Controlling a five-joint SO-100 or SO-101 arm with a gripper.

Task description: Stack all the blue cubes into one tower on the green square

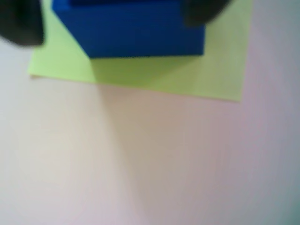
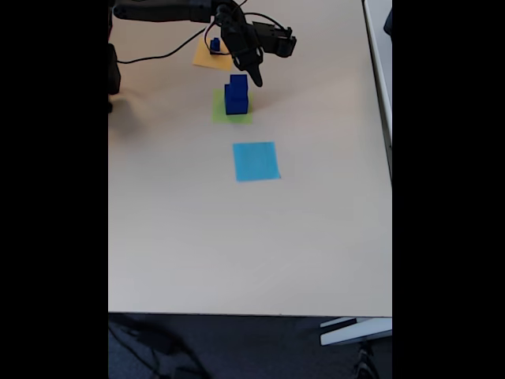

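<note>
A: Fixed view: two blue cubes stacked on the green square [image 2: 232, 115], far part of the bench [image 2: 252, 237], left of centre. The large blue cube [image 2: 234, 102] is at the bottom, the smaller blue cube [image 2: 238, 80] sits on top.

B: Aligned?

A: Roughly. The top one sits a bit to the right on the lower one. Both upright.

B: Gripper?

A: The gripper [image 2: 254, 73] hangs just right of the top cube, tips pointing down. It's holding nothing. Can't tell from this view whether the jaws are spread or pressed together.

B: Wrist view any help?

A: Wrist view is blurred. The large blue cube [image 1: 140, 33] fills the top middle, sitting on the green square [image 1: 187, 75]. There are dark finger shapes at top left and top right, one on each side of the cube, so the jaws look spread wider than the cube and are not pinching it.

B: Other cubes?

A: A third small blue cube [image 2: 215, 45] is on the orange-yellow square [image 2: 207, 58], farther back and left of the stack, well apart from it.

B: Anything else on the bench?

A: The light-blue square [image 2: 256, 161] is nearer the camera and slightly right of the green one. A black cable [image 2: 162, 55] runs across the far-left corner.
</note>
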